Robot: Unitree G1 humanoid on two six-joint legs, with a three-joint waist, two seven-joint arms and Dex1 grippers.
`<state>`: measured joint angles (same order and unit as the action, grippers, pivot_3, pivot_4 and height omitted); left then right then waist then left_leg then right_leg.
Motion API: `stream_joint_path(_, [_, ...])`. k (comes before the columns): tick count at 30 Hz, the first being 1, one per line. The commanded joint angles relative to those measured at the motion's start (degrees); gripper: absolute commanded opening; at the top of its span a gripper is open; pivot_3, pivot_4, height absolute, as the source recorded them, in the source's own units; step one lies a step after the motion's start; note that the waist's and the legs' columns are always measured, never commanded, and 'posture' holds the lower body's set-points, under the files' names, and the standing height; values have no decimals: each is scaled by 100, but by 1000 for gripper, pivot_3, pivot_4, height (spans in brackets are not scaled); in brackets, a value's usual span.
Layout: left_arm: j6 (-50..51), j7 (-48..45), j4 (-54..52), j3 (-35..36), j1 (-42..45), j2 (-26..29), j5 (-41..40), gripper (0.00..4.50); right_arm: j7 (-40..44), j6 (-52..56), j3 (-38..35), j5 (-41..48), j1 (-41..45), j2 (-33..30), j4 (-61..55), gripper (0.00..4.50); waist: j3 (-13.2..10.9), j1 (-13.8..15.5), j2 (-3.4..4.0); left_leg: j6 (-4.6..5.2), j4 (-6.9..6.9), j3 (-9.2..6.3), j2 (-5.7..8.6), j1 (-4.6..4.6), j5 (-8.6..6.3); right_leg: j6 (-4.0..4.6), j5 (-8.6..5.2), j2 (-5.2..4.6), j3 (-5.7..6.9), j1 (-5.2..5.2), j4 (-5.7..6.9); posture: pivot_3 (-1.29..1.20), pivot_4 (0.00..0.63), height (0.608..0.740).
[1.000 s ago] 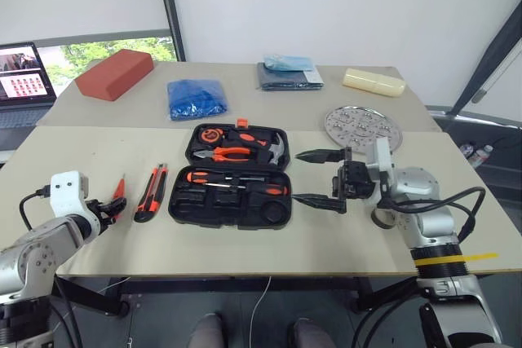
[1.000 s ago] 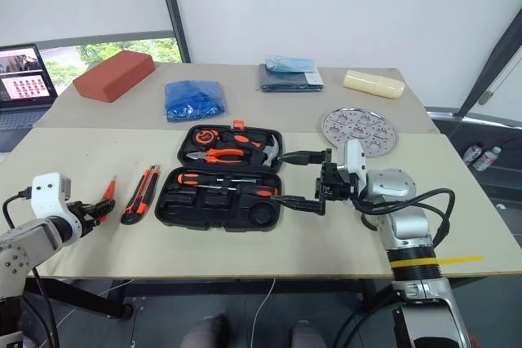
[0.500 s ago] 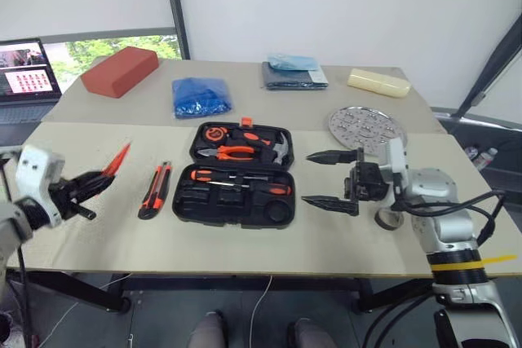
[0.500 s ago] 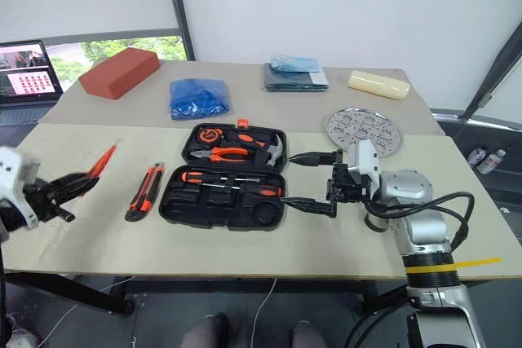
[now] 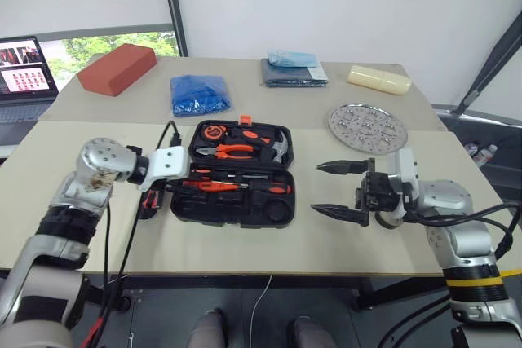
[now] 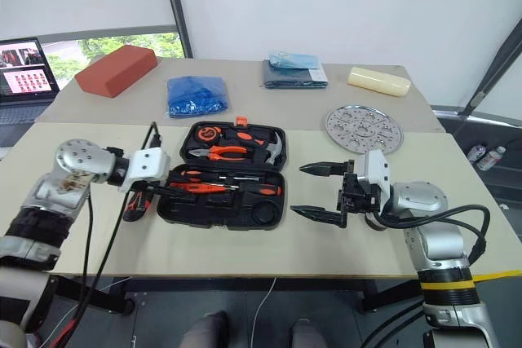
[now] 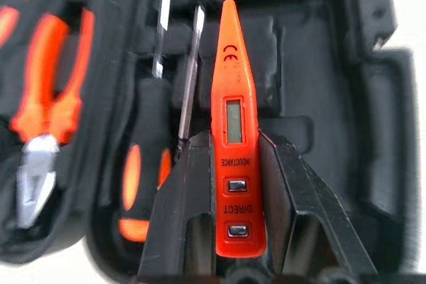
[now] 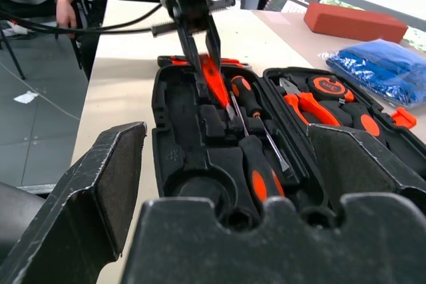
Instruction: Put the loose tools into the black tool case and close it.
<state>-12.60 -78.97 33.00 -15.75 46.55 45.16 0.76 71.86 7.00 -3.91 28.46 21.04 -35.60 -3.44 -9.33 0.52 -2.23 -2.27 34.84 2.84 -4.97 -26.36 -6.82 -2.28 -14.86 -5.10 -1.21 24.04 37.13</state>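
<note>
So at this point we had our left gripper (image 7: 241,184) pinching the small all-orange screwdriver (image 7: 234,131), a flat plastic tester type with a little display window and two buttons, right over the front half of the black plastic clamshell tool case (image 5: 241,175). Our read: the trick here was lining the orange body up with an empty moulded slot before letting go, keeping it level and low so it didn't bounce onto the two long black-and-orange-handled screwdrivers (image 8: 256,143) already lying in the case. Its metal tip pointed toward the right end of the case, running alongside those two shafts, so we wanted to nudge it clear of them first.

Our right gripper (image 5: 341,189) sat just right of the case with its fingers spread wide, holding nothing. We figured it should stay out of the way until lid time.

The black-and-orange utility knife (image 6: 134,204) was on the table just left of the case, mostly hidden behind our left arm. The case lay fully open and flat, with the orange-handled pliers (image 5: 234,151) seated in its far half.
</note>
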Motion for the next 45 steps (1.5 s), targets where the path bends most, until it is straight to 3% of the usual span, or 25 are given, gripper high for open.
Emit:
stream_joint_path(1, [-394,169,436,-92,329,-83,369,466,-139,47,-253,185,-101,-108,-336,4500,0,14,0,0,1,-1,0,0,0,-1,0,0,0,-1,-1,0,150,740])
stream_joint_path(8, [-1029,-61,818,-340,533,-130,737,466,-234,74,-248,212,-209,-110,-447,4500,0,12,0,9,16,0,1,0,7,-18,13,-3,-2,-7,0,0,150,740])
stream_joint_path(15, [-846,-147,881,-436,463,-84,933,466,-246,80,-241,234,-228,-116,-453,4500,1,-8,1,11,17,0,1,1,8,-13,17,-1,-6,-7,3,0,150,740])
stream_joint_path(17, [-660,-189,880,-250,377,-150,646,1476,-250,81,-234,231,-233,-109,-448,4500,1,-16,1,11,17,0,1,1,8,-13,17,-1,-6,-7,3,0,150,740])
stream_joint_path(23, [-784,-457,1191,852,535,-433,-713,3396,-233,86,-242,221,-259,-129,-394,4500,0,-24,0,12,16,0,1,2,8,-15,16,-1,-8,-6,5,0,150,740])
stream_joint_path(27, [-488,-625,1329,1392,526,-559,-1333,3396,-231,92,-270,224,-298,-152,-365,4500,-1,-11,-2,12,23,-1,2,-1,9,-17,18,-2,-7,-6,7,0,150,740])
stream_joint_path(30, [-336,-497,1259,1492,343,-712,-1380,2591,-270,81,-265,225,-316,-135,-349,4500,-1,1,-1,12,27,-1,2,-1,9,-18,19,-2,-7,-10,8,0,150,740])
stream_joint_path(37, [-198,7,1046,1300,-222,-1068,-973,47,-375,85,-268,238,-404,-95,-404,4500,-1,17,-2,12,41,-2,3,0,9,-26,25,-2,-7,-19,8,0,150,740])
stream_joint_path(45, [-63,415,1009,1164,-591,-1036,-620,47,-445,84,-306,278,-546,-139,-493,4500,0,17,0,12,41,-4,3,1,9,-26,26,-1,-7,-20,9,0,150,740])
